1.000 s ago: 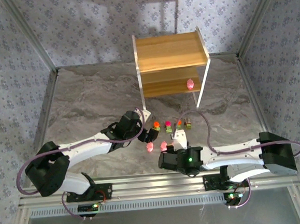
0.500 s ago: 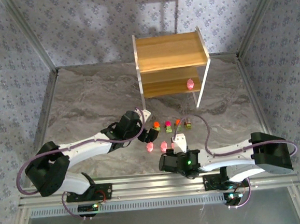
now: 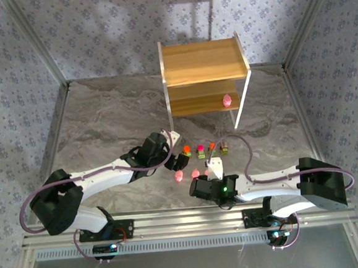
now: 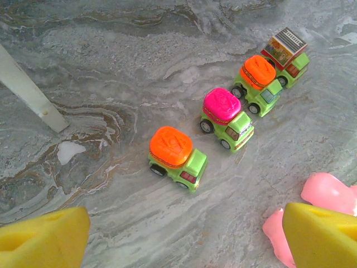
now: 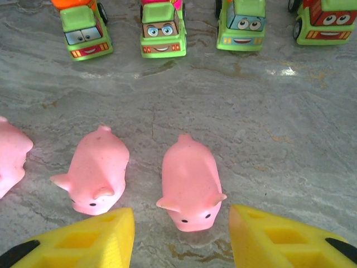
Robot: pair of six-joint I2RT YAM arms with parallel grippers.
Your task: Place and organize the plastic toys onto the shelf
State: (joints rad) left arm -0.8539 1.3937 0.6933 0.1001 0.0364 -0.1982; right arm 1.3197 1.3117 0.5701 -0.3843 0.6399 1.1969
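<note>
A grey marbled tabletop [image 3: 103,121] with brownish veins carries the shelf [image 3: 203,62] at its far middle. The shelf is two smooth light-wood boards between thin white side panels, and one flat white leg [image 4: 28,89] shows in the left wrist view. A small pink toy [image 3: 227,100] sits at the right end of the lower board.

The left gripper [image 3: 175,161] hangs low by the shelf's front left leg. Its yellow foam pads [image 4: 42,237] are spread wide with nothing between them. The right gripper [image 3: 214,166] is on the near side of the toy row, its jaws likewise apart. Its porous yellow pad tips [image 5: 284,240] flank the head of the right pig [image 5: 189,187], whose right ear is just beside one pad, with a clear gap to the other.

The other toys lie on the tabletop in front of the shelf. Four glossy plastic trucks stand side by side in a row:
- the orange-domed truck [image 4: 177,158]
- the magenta-domed truck [image 4: 226,118]
- the second orange-domed truck [image 4: 259,84]
- the boxy red truck [image 4: 285,50], with a striped sticker on its roof

All have lime-green cabs and black wheels. The right wrist view shows cartoon eyes and a smile printed on each front.

Nearer the arms lie smooth, rounded pink pigs with pointed ears and dot eyes. The middle pig [image 5: 95,170] is just beside the right one, and the edge pig [image 5: 11,151] is cut off by the frame.
</note>
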